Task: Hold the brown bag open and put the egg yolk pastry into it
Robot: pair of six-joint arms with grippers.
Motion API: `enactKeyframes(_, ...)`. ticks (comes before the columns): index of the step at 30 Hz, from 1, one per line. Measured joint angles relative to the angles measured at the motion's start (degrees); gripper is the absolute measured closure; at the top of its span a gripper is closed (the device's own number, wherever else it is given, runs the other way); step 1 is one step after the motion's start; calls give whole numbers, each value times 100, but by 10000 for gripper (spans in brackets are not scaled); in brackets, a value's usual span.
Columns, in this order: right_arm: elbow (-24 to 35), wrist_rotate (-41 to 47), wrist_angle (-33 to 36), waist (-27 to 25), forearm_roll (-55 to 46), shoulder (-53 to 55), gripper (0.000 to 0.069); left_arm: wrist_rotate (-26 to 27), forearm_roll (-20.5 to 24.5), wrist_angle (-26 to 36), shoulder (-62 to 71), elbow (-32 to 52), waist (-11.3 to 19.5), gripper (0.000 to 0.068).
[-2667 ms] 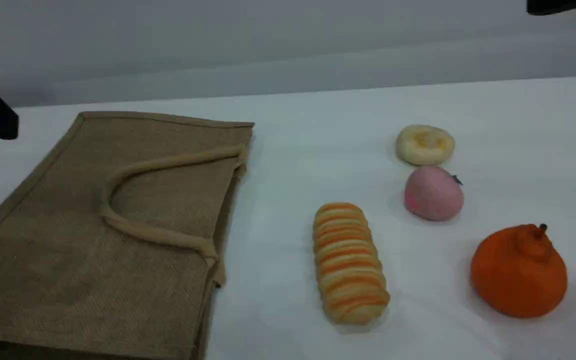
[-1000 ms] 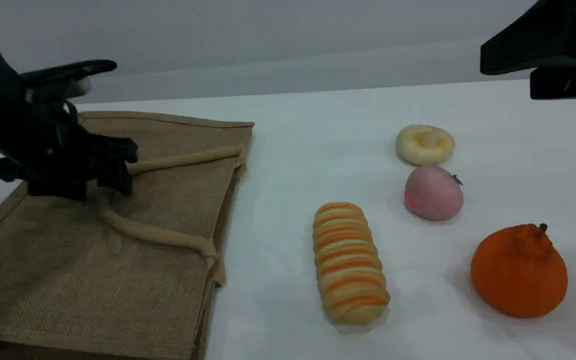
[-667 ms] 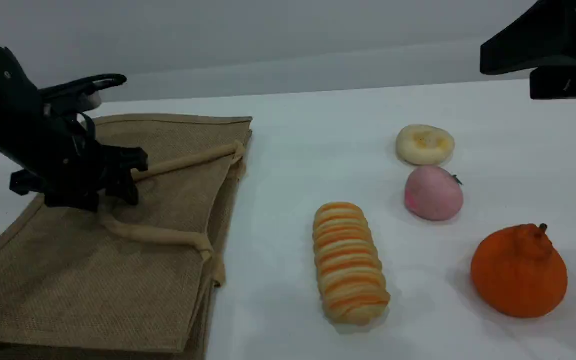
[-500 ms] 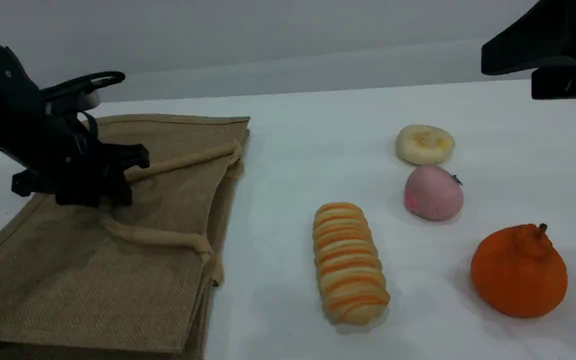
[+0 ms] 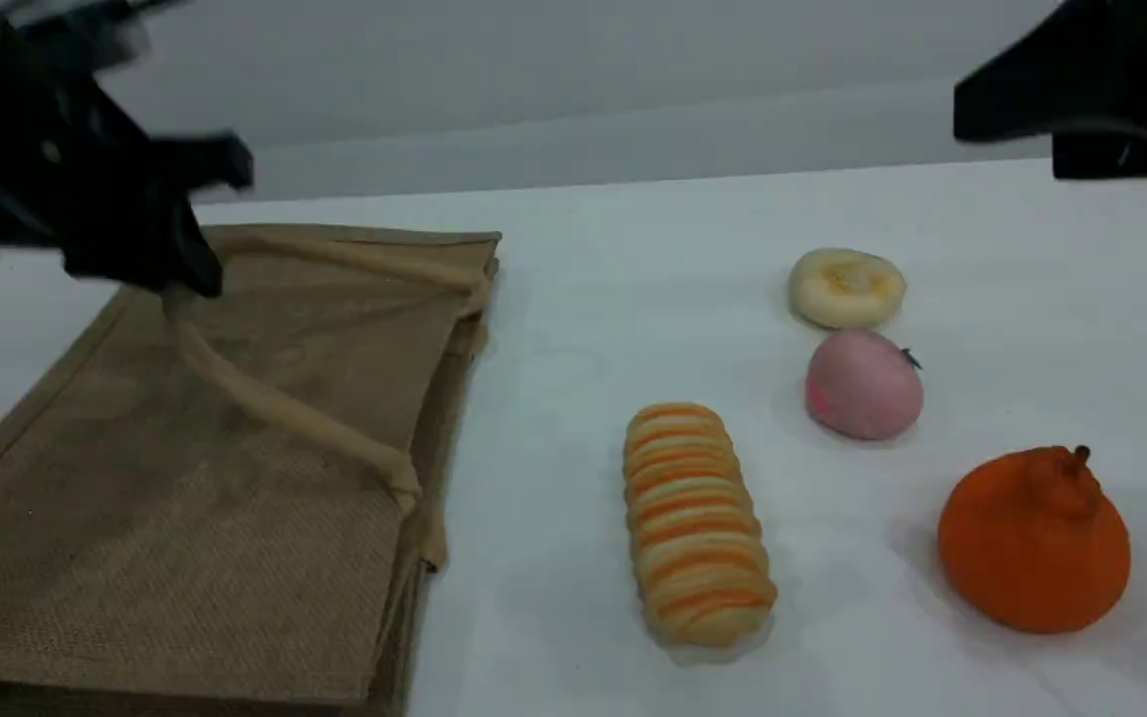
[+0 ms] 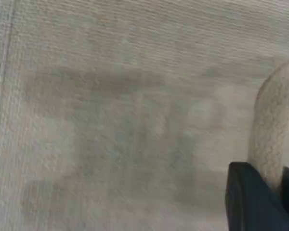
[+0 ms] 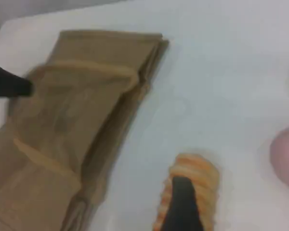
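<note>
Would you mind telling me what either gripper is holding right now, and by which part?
The left gripper is shut on the brown bag, holding the bend of its upper handle. The right gripper holds nothing.

Flat tan woven brown bag (image 5: 235, 478), handle (image 5: 275, 408) raised; round cream egg yolk pastry (image 5: 846, 288) apart, right.

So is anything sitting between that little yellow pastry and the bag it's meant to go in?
Nothing visible. The table between the egg yolk pastry and the brown bag is bare; the striped bread lies nearer the camera, off that line. The left gripper holds the bag's handle.
</note>
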Motion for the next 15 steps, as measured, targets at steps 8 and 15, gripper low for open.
enactKeyframes(8, -794, 0, -9, 0, 6, 978, 212, 24, 39, 1233, -1599, -309, 0, 598)
enactKeyframes(15, -1731, 0, -256, 0, 12, 2088, 212, 360, 44, 2390, -2285, -847, 0, 598)
